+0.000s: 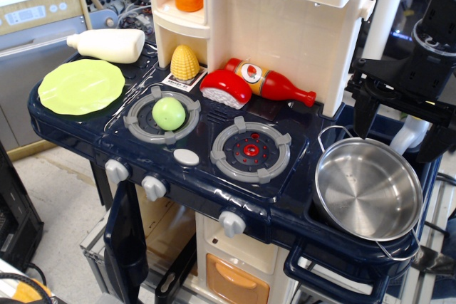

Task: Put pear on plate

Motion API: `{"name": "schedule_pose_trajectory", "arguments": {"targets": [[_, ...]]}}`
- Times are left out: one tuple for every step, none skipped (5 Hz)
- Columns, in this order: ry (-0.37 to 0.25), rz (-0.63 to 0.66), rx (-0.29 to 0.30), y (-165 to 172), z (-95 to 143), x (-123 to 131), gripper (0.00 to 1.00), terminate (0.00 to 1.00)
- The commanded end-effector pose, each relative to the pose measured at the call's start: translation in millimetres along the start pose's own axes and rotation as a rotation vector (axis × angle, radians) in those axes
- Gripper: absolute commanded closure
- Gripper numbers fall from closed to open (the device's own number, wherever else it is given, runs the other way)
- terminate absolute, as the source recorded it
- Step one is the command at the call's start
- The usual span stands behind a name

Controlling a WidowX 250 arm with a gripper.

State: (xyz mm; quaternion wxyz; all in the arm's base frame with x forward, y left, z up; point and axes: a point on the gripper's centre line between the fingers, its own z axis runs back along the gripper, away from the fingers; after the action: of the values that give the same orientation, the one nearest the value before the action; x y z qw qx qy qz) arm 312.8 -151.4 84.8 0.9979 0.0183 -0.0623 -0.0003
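The light-green pear (pixel 169 113) sits on the centre of the left stove burner (pixel 135 120). The lime-green plate (pixel 81 86) lies flat on the far left of the dark blue toy cooktop, apart from the pear and empty. My black gripper (pixel 399 127) hangs at the far right, above the back rim of the steel pot, far from both the pear and the plate. Its two fingers (pixel 365 112) stand wide apart with nothing held between them.
A steel pot (pixel 367 189) sits in the sink at the right. A yellow corn cob (pixel 184 63), a red-and-white sushi piece (pixel 225 88) and a ketchup bottle (pixel 271 82) lie behind the burners. A white bottle (pixel 108 44) lies behind the plate. The right burner (pixel 250 150) is bare.
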Motion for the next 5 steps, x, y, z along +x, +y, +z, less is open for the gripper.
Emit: {"name": "schedule_pose_trajectory", "arguments": {"targets": [[0.0, 0.0, 0.0, 0, 0, 0, 0.0, 0.0], [0.12, 0.036, 0.074, 33, 20, -5, 0.0, 0.0], [0.167, 0.08, 0.185, 80, 29, -11, 0.0, 0.0], [0.139, 0.122, 0.327, 126, 43, -9, 0.0, 0.0], [0.088, 0.119, 0.378, 174, 40, -14, 0.0, 0.0]]}}
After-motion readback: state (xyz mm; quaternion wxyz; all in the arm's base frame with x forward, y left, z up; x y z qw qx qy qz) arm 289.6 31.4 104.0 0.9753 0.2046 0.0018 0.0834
